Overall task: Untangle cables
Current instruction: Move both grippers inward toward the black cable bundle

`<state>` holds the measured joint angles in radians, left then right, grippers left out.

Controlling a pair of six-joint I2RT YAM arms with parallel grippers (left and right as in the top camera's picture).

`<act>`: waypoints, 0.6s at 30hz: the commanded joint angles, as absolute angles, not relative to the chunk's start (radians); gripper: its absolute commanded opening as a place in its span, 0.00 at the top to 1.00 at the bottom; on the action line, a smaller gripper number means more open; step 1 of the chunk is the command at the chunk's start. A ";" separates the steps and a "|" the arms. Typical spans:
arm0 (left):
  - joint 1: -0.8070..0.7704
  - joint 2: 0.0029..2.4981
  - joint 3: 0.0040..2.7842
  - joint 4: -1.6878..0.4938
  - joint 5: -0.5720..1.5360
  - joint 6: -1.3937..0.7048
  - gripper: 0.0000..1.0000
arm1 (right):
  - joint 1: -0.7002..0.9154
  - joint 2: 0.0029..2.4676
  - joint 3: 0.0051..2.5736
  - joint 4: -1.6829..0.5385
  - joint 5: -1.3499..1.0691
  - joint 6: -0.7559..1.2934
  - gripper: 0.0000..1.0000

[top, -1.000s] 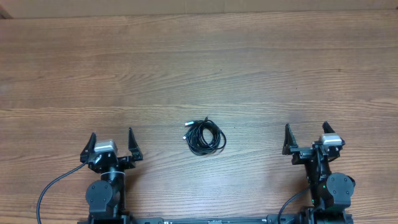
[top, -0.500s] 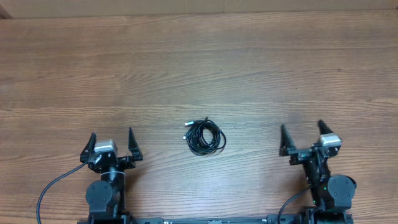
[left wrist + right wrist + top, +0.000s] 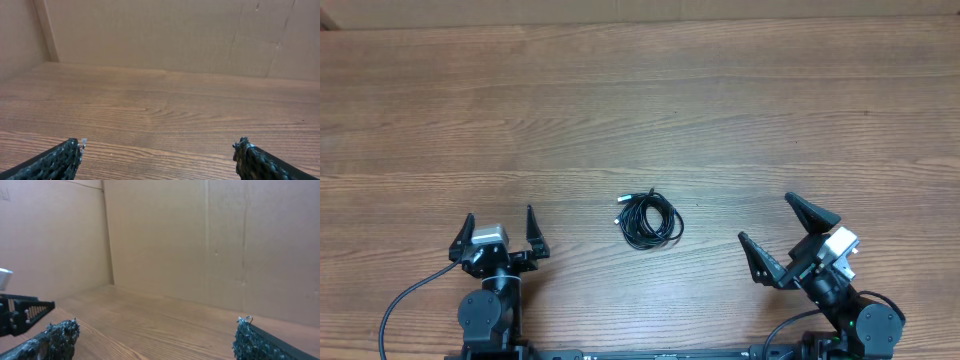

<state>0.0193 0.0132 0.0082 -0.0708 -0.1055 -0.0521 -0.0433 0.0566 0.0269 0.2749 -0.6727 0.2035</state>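
Lena: Only the black two-finger right gripper (image 3: 764, 217) had moved since a second before. It had swung round to angle toward the middle of the table, where earlier it pointed straight ahead. Did the cords shift?

Tom: No. The thin black cables (image 3: 650, 221), wound in one small coil with a plug end poking out at the upper left, lay just where they had been. They sat on the brown wood-grain table (image 3: 640, 100), between the two arms and well apart from both.

Lena: So how much of the job was done?

Tom: None, as far as I could judge. The coil was untouched, and every strand was left to be drawn loose and laid out.

Lena: And the claws?

Tom: The right gripper's jaws stood wide and empty. The black left gripper (image 3: 500, 213) had not stirred; its jaws were spread wide too, holding nothing, pointing straight up the table. Both wrist views showed only bare wood between the fingertips and a plain tan cardboard wall (image 3: 160, 35) beyond.

Lena: Any writing?

Tom: No brand or label could be read on the cables or the arms. A faint mark on the cardboard, top left in the right wrist view, was too dim to make out.
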 commanded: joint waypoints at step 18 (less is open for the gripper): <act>0.012 0.004 0.006 -0.014 0.430 -0.106 0.00 | -0.068 0.690 0.884 -0.714 -0.804 -0.038 0.00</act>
<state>0.0193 0.0132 0.0082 -0.0273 0.1299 -0.0681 -0.0654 0.6106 0.8532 -0.6979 -0.6659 -0.0448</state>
